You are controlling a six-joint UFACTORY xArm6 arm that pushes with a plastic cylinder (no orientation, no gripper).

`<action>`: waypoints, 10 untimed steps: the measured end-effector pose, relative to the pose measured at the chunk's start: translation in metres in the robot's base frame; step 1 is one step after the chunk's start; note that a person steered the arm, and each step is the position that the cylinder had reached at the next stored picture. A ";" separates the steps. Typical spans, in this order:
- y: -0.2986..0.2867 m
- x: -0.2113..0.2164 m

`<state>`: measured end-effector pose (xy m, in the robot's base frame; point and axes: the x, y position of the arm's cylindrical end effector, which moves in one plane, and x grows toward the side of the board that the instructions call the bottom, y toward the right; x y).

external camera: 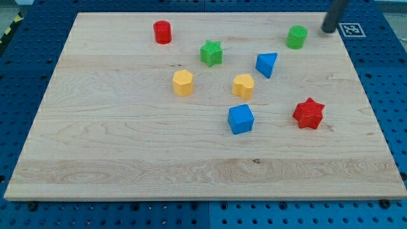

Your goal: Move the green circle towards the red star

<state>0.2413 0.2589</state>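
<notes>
The wooden board fills most of the view, pale planks lying on a blue pegboard table that shows around its edges. My rod comes in at the view's top right, and my tip sits near the board's top right corner, just to the right of the green circle and a little above it; I think there is a small gap between them, though the angle makes contact hard to rule out. I carry no gripper, so there is nothing to open or close: the rod is bare and holds nothing.

The green circle stands near the board's top edge. The red star lies well apart from it, lower down toward the view's right. Between them, further left, is the blue triangle. The blue cube sits left of the red star, with the yellow heart above it. The yellow hexagon is further left, the green star above and between them, and the red cylinder at the top left.
</notes>
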 end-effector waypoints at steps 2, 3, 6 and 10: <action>-0.050 -0.005; -0.052 -0.005; -0.071 0.010; -0.018 0.057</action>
<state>0.2982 0.2411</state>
